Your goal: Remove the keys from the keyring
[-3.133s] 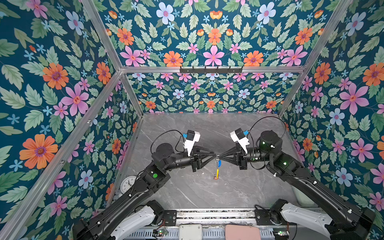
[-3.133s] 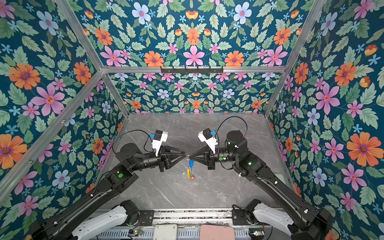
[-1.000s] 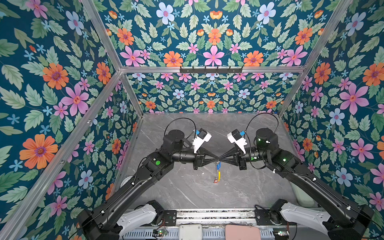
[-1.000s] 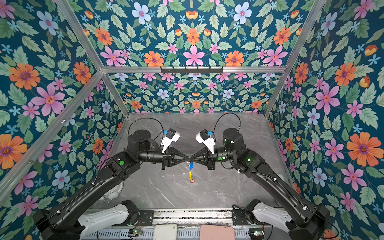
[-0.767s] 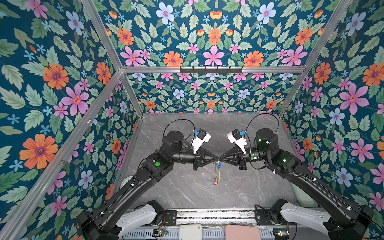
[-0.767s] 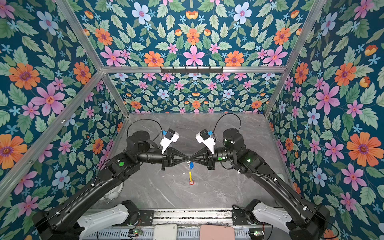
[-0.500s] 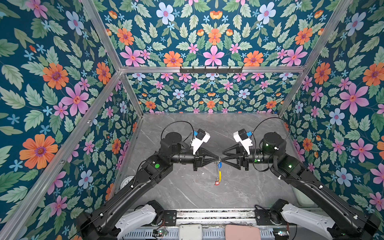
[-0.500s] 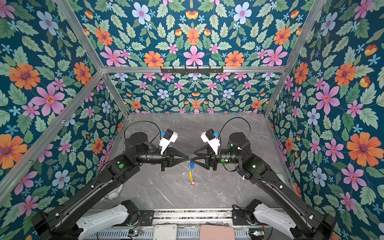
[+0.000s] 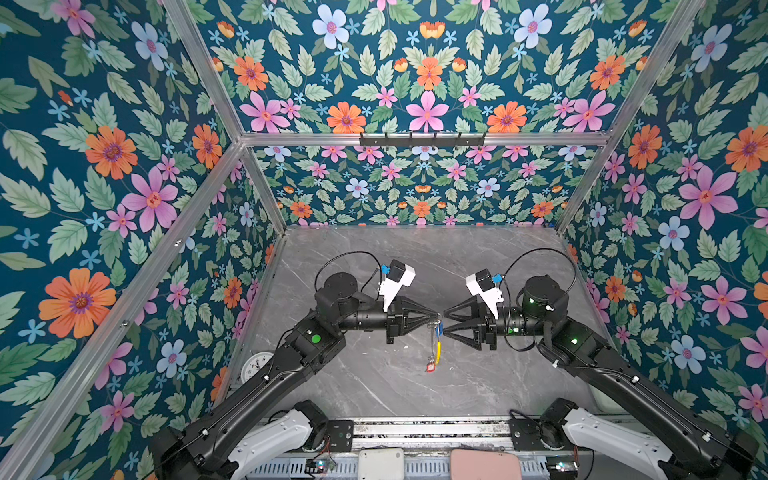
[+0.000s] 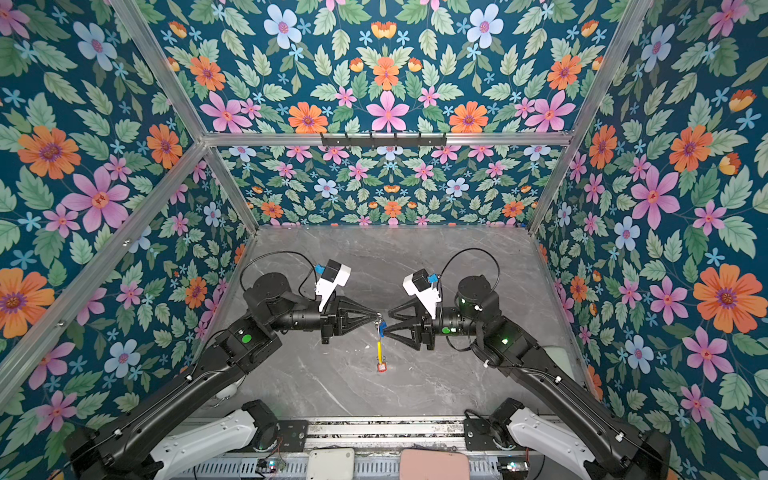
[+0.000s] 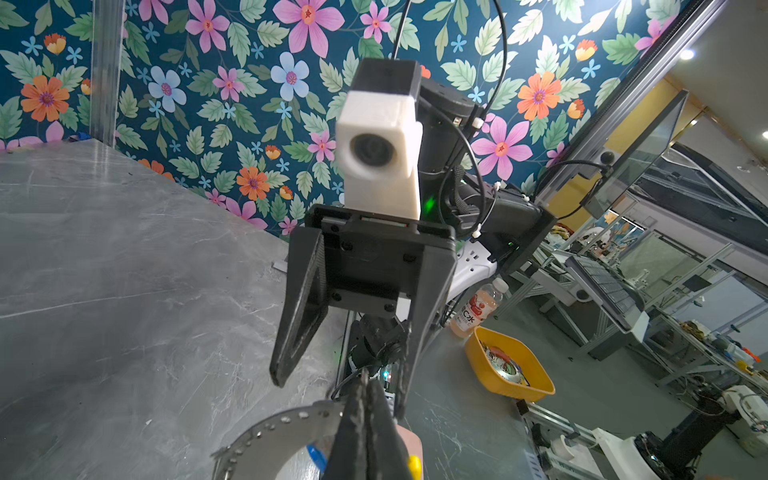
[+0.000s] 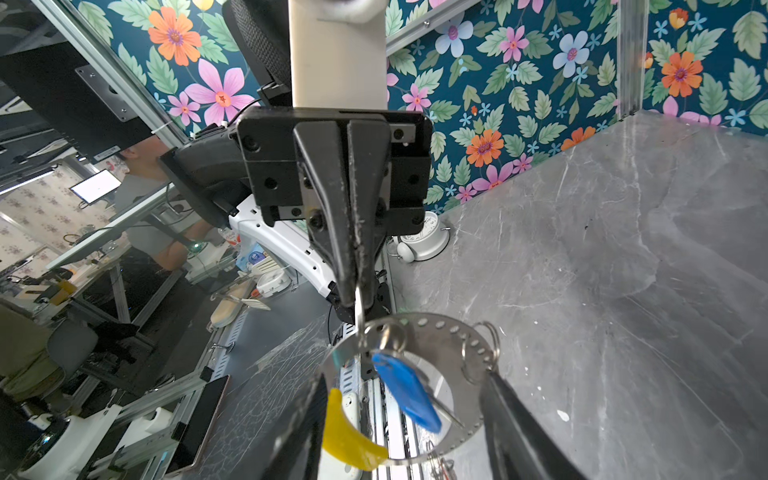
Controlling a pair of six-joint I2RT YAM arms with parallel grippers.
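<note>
- Left gripper (image 9: 438, 320) reaches in from 9 o'clock over mid-table. Its jaws are pressed fully together on the 12 o'clock edge of the keyring (image 9: 437, 349).
- The keyring hangs clear above the grey table (image 9: 374, 257), edge-on in both top views. Its yellow sleeve (image 10: 379, 349) sits on the lower arc.
- Red-tagged key (image 9: 430, 367) dangles at the ring's 6 o'clock.
- Blue-tagged key (image 12: 405, 386) hangs from a small split ring (image 12: 390, 332) near the left gripper's pinch, and slants across the hoop's opening.
- Right gripper (image 9: 444, 323) faces in from 3 o'clock with its jaws spread apart and holds nothing. Its tips are just beside the ring. In the right wrist view its fingers (image 12: 511, 415) straddle the hoop, with the blue tag between them. I can't tell if anything touches.
- An alarm clock (image 9: 257, 365) sits at the table's 8 o'clock edge, well apart.
- Handling, my read: the hoop is a thin perforated metal band, so stiff, light and slick. Held at one point, it is likely to swing or twist when nudged.
- The keys look small and light and hang loose. The split rings are probably springy and tight, so the keys will need working off rather than a plain tug.
- Best hold, I judge, is across the flat faces of the blue plastic tag, which are broader and less slippery than the metal. The other gripper should stay clamped on the band close by.
</note>
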